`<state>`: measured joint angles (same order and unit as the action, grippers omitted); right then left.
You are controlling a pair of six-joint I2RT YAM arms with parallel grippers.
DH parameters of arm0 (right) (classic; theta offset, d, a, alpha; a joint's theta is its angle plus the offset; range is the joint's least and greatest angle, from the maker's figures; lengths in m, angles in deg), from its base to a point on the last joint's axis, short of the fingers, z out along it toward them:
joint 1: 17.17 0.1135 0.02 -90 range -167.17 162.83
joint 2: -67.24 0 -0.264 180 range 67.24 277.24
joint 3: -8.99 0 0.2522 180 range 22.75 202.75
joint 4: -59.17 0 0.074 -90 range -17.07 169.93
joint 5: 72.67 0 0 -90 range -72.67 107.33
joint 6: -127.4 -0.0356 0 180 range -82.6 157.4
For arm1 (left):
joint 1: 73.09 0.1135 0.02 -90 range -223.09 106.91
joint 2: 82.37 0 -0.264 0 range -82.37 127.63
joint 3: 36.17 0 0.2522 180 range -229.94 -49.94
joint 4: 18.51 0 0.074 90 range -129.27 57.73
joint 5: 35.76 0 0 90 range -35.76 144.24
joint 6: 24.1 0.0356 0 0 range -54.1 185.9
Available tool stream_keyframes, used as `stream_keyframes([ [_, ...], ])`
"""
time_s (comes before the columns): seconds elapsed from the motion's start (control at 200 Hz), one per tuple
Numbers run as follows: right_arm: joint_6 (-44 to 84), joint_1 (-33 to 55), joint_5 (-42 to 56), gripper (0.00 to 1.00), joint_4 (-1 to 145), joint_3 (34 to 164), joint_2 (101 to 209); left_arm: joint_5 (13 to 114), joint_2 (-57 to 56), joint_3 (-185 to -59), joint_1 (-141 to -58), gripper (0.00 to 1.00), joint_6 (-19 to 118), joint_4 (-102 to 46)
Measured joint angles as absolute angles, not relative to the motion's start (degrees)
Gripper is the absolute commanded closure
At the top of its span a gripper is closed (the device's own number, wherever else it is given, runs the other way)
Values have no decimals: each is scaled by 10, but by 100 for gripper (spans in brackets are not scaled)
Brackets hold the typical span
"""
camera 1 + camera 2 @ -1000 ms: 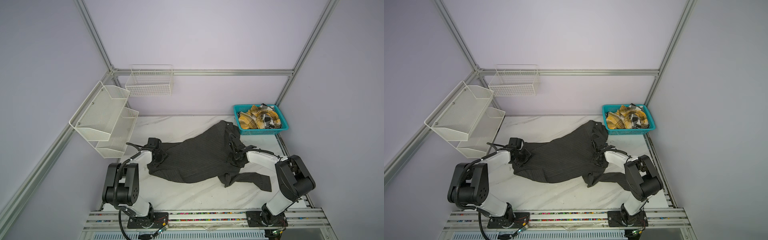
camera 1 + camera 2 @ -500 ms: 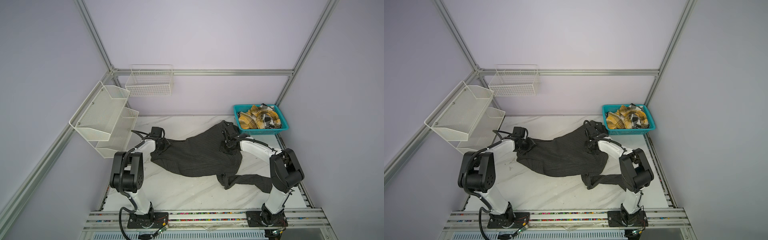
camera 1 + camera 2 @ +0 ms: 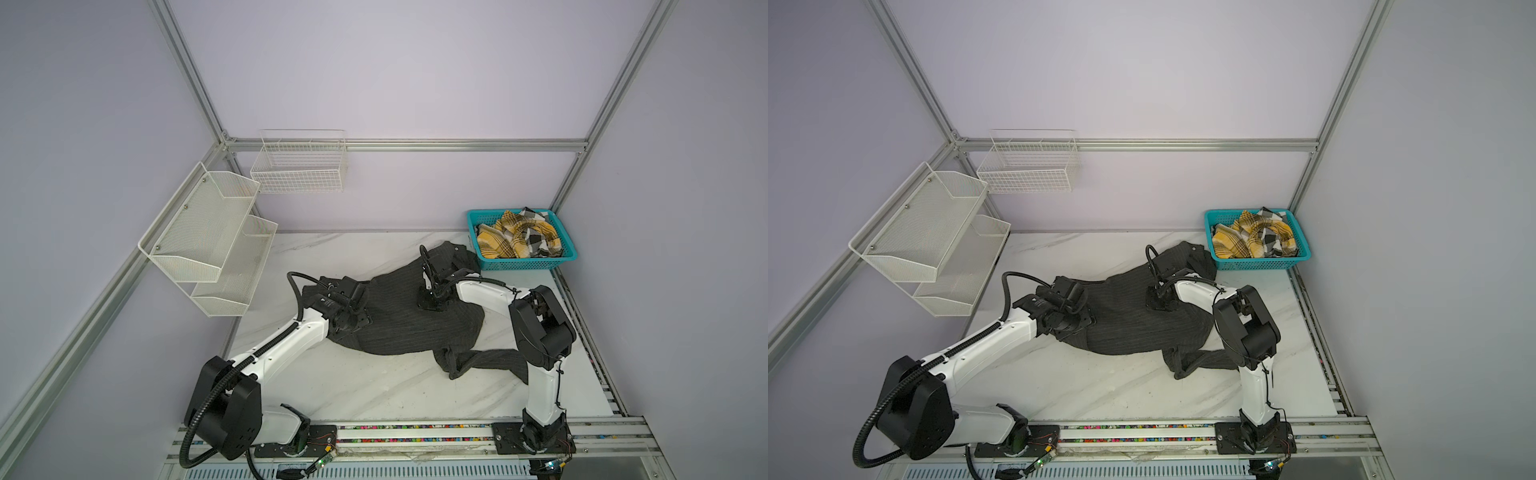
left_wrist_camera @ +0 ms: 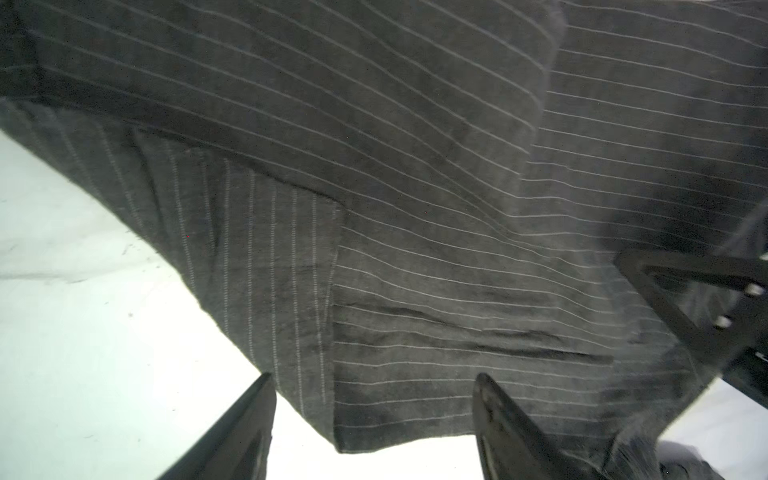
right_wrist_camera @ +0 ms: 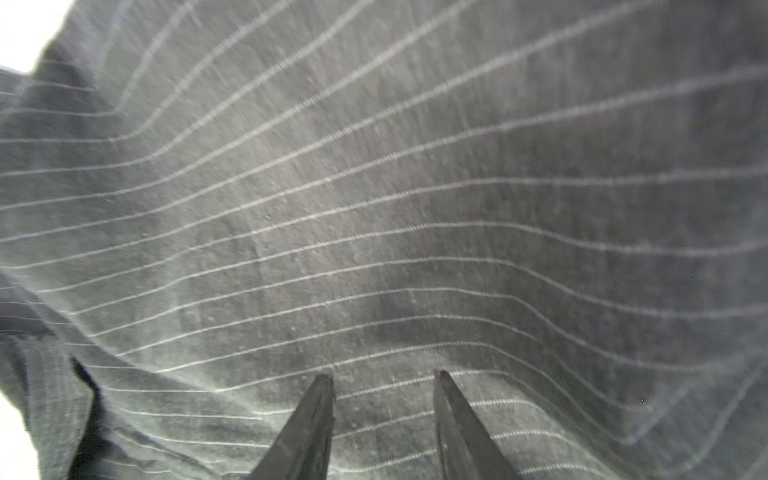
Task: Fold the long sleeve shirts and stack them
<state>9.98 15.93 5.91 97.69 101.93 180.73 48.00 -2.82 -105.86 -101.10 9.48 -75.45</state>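
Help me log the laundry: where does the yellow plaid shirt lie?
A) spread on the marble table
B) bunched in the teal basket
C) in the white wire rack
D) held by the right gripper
B: the yellow plaid shirt lies crumpled inside the teal basket, while only the pinstriped charcoal shirt lies on the marble table.

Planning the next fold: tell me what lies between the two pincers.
Only the dark shirt: its cloth fills the stretch from left pincer to right pincer, in both top views.
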Motion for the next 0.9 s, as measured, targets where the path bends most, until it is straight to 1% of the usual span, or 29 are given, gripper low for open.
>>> stream_keyframes([
  [0.185,100,158,47,58,962,1010,1820,459,66,-1061,-1035,28,93,-758],
  [0.35,98,153,38,58,947,1003,1821,427,131,-1065,-1074,35,71,-805],
  [0.4,98,152,34,58,944,1002,1821,416,134,-1069,-1085,41,53,-822],
  [0.465,97,149,29,58,941,1001,1821,402,134,-1072,-1094,55,31,-844],
  [0.515,97,148,26,58,938,999,1820,391,134,-1072,-1098,63,12,-869],
  [0.595,98,146,23,58,930,992,1818,371,125,-1072,-1103,73,-27,-902],
  [0.625,99,145,21,59,926,989,1817,364,117,-1072,-1104,81,-41,-914],
  [0.67,99,143,19,59,920,983,1815,355,98,-1072,-1104,96,-61,-929],
  [0.69,99,143,18,60,917,981,1814,349,88,-1072,-1105,100,-76,-933],
  [0.79,100,139,12,60,899,965,1808,328,27,-1064,-1107,100,-130,-961],
  [0.9,99,138,9,60,883,948,1799,314,-62,-1020,-1107,100,-192,-975],
])
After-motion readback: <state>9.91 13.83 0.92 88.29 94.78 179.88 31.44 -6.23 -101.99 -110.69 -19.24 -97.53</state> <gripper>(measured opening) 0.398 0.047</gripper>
